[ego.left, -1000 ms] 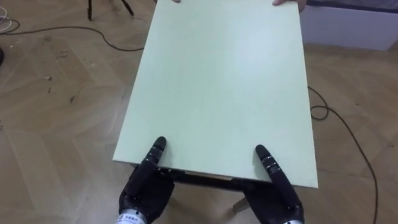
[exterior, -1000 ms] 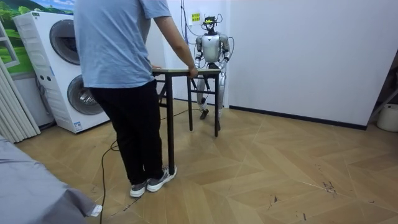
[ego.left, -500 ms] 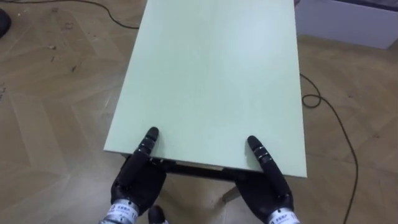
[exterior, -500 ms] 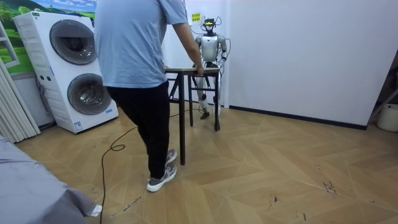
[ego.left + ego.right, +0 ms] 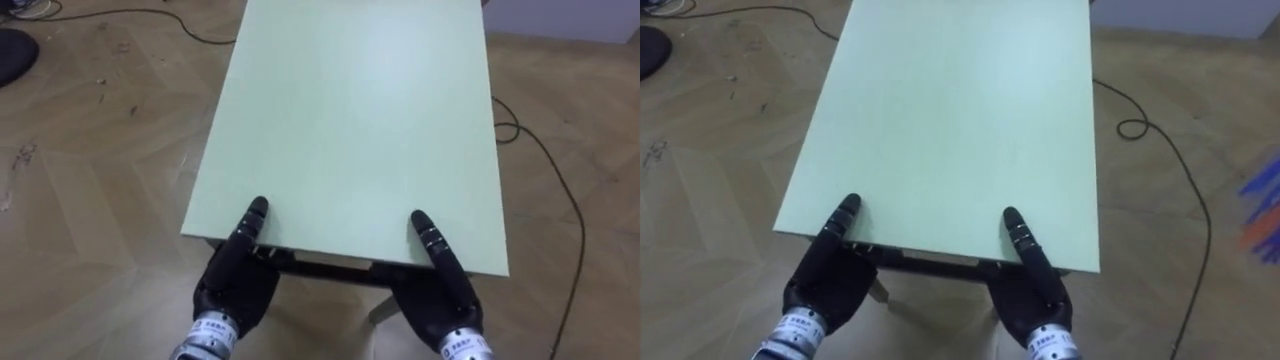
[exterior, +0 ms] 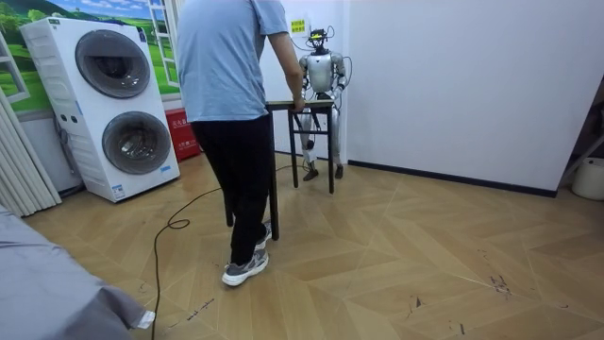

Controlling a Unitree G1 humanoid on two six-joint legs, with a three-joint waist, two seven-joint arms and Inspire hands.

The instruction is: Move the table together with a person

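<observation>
While a person holds its far end, table: near edge over both hands;
left hand: grip cannot be told;
right hand: same

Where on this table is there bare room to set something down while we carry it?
The table top is bare through the middle and along both long sides. It's crowded only at the near edge, where the left hand and right hand are, and at the far end that the person holds.

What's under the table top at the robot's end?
A dark frame rail, and the left hand and right hand partly under the table top. Everything further beneath is covered.
</observation>
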